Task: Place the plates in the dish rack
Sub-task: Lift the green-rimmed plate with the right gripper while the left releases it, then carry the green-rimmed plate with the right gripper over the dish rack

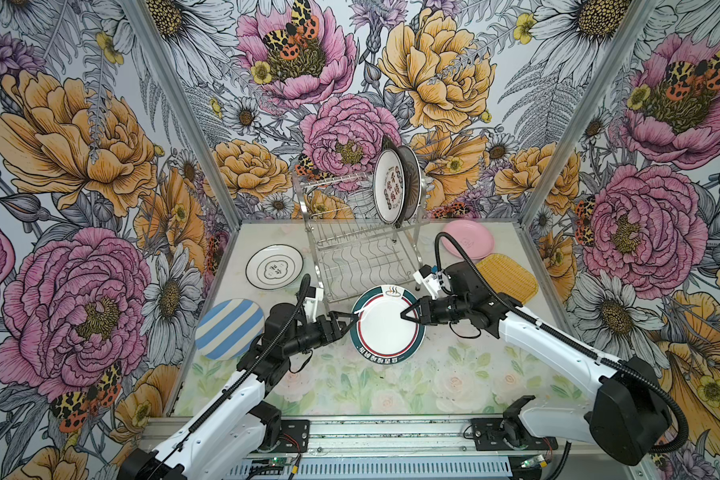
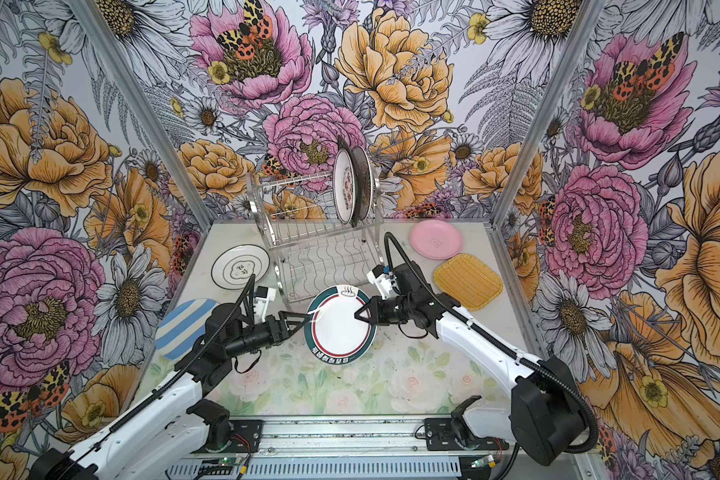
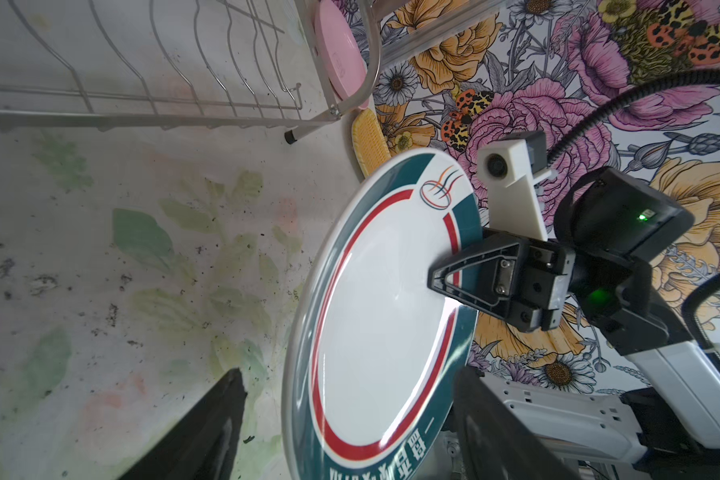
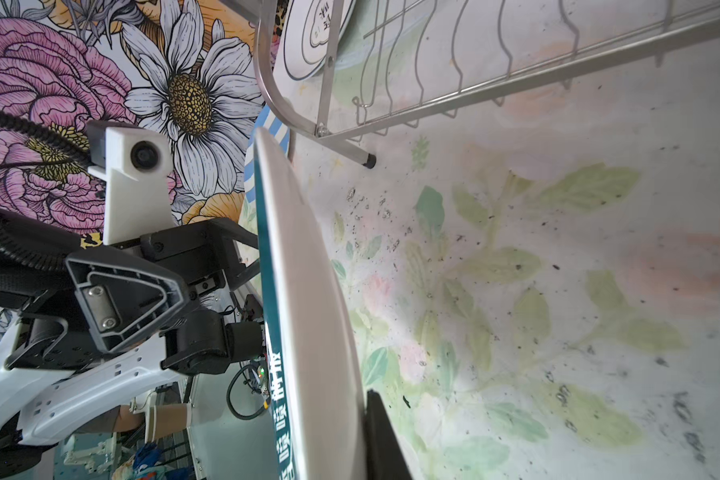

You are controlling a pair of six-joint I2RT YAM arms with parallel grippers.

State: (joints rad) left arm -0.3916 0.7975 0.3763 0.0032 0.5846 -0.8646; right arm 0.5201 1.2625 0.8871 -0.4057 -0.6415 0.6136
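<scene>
A white plate with a teal and red rim (image 1: 385, 328) (image 2: 337, 328) is held off the table in front of the dish rack (image 1: 362, 249) (image 2: 316, 245). My right gripper (image 1: 408, 313) (image 2: 360, 313) is shut on its right rim; one finger (image 4: 381, 432) presses on the plate's underside (image 4: 308, 291). My left gripper (image 1: 352, 318) (image 2: 304, 318) is open, its fingers standing on either side of the plate's left rim (image 3: 383, 311) without touching. Two plates stand in the rack's upper tier: a white printed one (image 1: 389, 185) and a dark one (image 1: 411, 183).
On the table lie a white plate with a cloud print (image 1: 274, 266) and a blue-white striped plate (image 1: 229, 328) on the left. A pink plate (image 1: 467, 240) and a yellow woven-look plate (image 1: 508, 276) lie on the right. The rack's lower shelf (image 3: 142, 95) holds nothing.
</scene>
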